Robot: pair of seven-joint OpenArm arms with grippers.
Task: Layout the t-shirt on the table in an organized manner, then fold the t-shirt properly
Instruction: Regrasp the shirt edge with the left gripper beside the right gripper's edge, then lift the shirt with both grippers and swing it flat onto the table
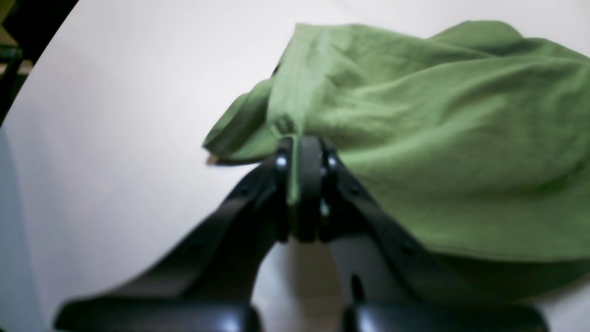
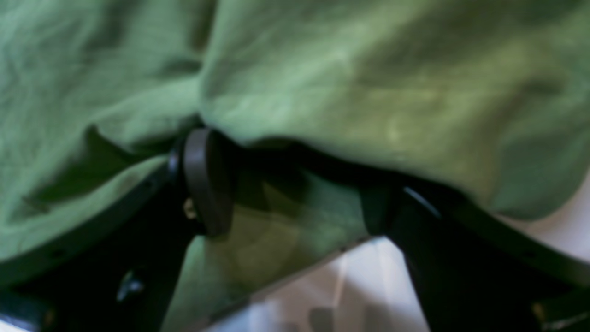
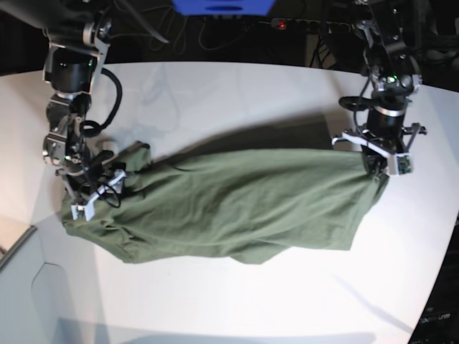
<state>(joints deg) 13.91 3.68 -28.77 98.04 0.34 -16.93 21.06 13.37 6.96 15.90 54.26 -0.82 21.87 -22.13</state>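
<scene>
The olive-green t-shirt point(image 3: 237, 201) lies stretched and rumpled across the white table point(image 3: 229, 93), reaching from one arm to the other. At the shirt's right end in the base view, my left gripper point(image 3: 374, 170) is shut on a bunched edge of it. The left wrist view shows the closed jaws point(image 1: 304, 154) pinching a fold of the t-shirt point(image 1: 438, 138), slightly raised off the table point(image 1: 115, 115). Over the shirt's left end is my right gripper point(image 3: 87, 199). In the right wrist view its jaws point(image 2: 299, 193) stand wide apart, open, with t-shirt fabric point(image 2: 350, 74) draped over and between them.
A table edge corner and a grey floor strip point(image 3: 14, 251) show at the lower left. Cables and a power strip point(image 3: 294, 25) run behind the curved far edge. White tabletop point(image 3: 237, 301) lies in front of the shirt.
</scene>
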